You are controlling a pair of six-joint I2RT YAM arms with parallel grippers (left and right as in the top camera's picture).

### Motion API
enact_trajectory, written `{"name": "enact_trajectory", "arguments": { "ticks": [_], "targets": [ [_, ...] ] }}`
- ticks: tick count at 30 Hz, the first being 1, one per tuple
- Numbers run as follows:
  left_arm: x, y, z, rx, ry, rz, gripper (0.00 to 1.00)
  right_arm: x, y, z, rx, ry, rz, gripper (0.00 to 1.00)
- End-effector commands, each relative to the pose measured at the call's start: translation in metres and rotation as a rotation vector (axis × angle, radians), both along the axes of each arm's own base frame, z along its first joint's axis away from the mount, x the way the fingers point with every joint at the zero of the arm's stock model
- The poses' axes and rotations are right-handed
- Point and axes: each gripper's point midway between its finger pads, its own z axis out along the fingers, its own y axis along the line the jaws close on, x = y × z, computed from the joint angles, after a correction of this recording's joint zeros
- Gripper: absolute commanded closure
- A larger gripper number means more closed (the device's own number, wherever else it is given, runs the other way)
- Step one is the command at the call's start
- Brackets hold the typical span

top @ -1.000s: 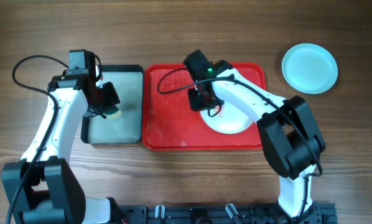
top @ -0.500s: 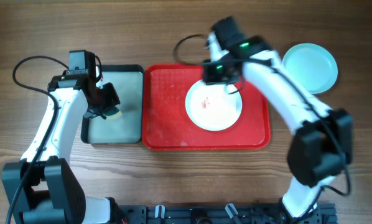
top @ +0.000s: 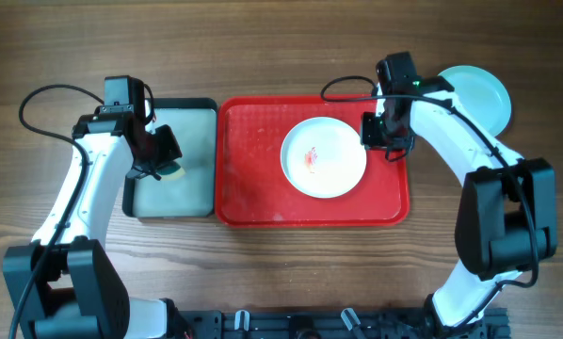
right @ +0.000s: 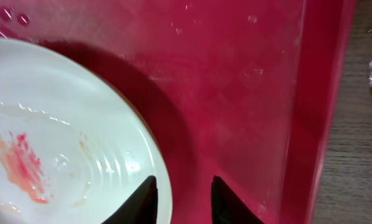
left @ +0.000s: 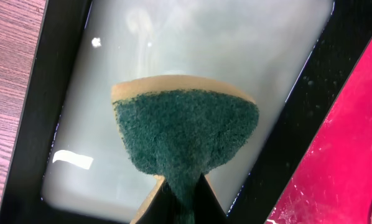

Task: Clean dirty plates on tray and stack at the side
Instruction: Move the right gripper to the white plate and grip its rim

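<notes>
A white plate (top: pixel 323 157) with a red smear lies on the red tray (top: pixel 253 188). In the right wrist view the plate (right: pixel 61 143) fills the left side, with the tray (right: pixel 248 81) around it. My right gripper (top: pixel 383 141) is open and empty at the plate's right rim. One finger (right: pixel 142 199) is over the rim and the other over bare tray, with the gripper's middle (right: pixel 183 199) at the rim's edge. A turquoise plate (top: pixel 477 102) sits on the table at the far right. My left gripper (top: pixel 164 160) is shut on a green-and-yellow sponge (left: pixel 186 134).
A black-rimmed grey tray (top: pixel 189 113) holding cloudy water (left: pixel 192 43) stands left of the red tray, under the sponge. The right arm's link crosses the turquoise plate's left edge. Wooden table (top: pixel 281 47) lies all round.
My right gripper swung from the plate's left side over its top to its right rim, uncovering the plate. The left arm and sponge have not moved.
</notes>
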Motion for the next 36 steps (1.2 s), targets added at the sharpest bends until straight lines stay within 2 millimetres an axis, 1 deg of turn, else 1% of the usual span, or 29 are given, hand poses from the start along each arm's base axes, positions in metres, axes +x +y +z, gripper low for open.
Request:
{"name": "enact_trajectory", "arguments": {
  "ticks": [1, 4, 6, 7, 8, 9, 10, 11, 13, 15, 16, 19, 20, 22, 27, 31, 32, 34, 36],
  "targets": [
    [0.000, -0.003, 0.000, -0.014, -0.003, 0.002, 0.95, -0.011, 0.020, -0.017, 0.105, 0.032, 0.022, 0.79],
    [0.000, -0.003, 0.000, -0.014, -0.003, 0.002, 0.96, -0.018, 0.025, -0.030, 0.125, 0.029, 0.038, 0.80],
    [0.000, -0.003, 0.000, -0.014, -0.003, 0.002, 0.96, -0.020, 0.028, -0.034, 0.132, 0.029, 0.037, 0.95],
    [0.000, -0.003, 0.000, -0.014, -0.003, 0.002, 0.96, -0.020, 0.032, -0.032, 0.160, 0.033, 0.015, 0.96],
    [0.000, -0.003, 0.000, -0.014, -0.003, 0.002, 0.96, -0.018, 0.046, -0.028, 0.241, 0.037, -0.007, 0.96],
    [0.000, -0.003, 0.000, -0.014, -0.003, 0.002, 0.96, -0.016, 0.065, -0.020, 0.345, 0.033, 0.004, 0.96],
    [0.000, -0.003, 0.000, -0.014, -0.003, 0.002, 0.96, -0.014, 0.078, -0.015, 0.406, 0.025, 0.022, 0.96],
    [0.000, -0.003, 0.000, -0.014, -0.003, 0.002, 0.96, -0.013, 0.088, -0.012, 0.437, 0.027, -0.002, 0.96],
    [0.000, -0.003, 0.000, -0.014, -0.003, 0.002, 0.96, -0.014, 0.102, -0.011, 0.440, 0.019, 0.004, 0.96],
    [0.000, -0.003, 0.000, -0.014, -0.003, 0.001, 0.96, -0.020, 0.115, -0.015, 0.380, 0.000, 0.052, 0.96],
    [0.000, -0.003, 0.000, -0.014, -0.003, 0.001, 0.96, -0.021, 0.118, -0.018, 0.339, -0.012, 0.067, 0.96],
    [0.000, -0.003, 0.000, -0.014, -0.003, 0.001, 0.96, -0.020, 0.112, -0.025, 0.223, -0.044, 0.023, 0.96],
    [0.000, -0.003, 0.000, -0.014, -0.003, 0.001, 0.96, -0.019, 0.110, -0.026, 0.212, -0.048, 0.012, 0.96],
    [0.000, -0.003, 0.000, -0.014, -0.003, 0.001, 0.96, -0.014, 0.102, -0.028, 0.173, -0.058, -0.065, 0.96],
    [0.000, -0.003, 0.000, -0.014, -0.003, 0.002, 0.96, -0.009, 0.093, -0.028, 0.120, -0.090, -0.085, 0.96],
    [0.001, -0.003, 0.001, -0.014, -0.010, 0.001, 0.96, -0.007, 0.091, -0.027, 0.105, -0.109, 0.008, 0.96],
    [0.002, -0.003, 0.001, -0.014, -0.012, 0.001, 0.96, -0.007, 0.091, -0.026, 0.099, -0.115, 0.051, 0.96],
    [0.003, -0.003, 0.001, -0.013, -0.015, 0.001, 0.96, -0.006, 0.087, -0.022, 0.065, -0.133, 0.211, 0.96],
    [0.003, -0.003, 0.001, -0.013, -0.015, 0.001, 0.96, -0.004, 0.083, -0.020, 0.045, -0.145, 0.303, 0.96]
  ]
}}
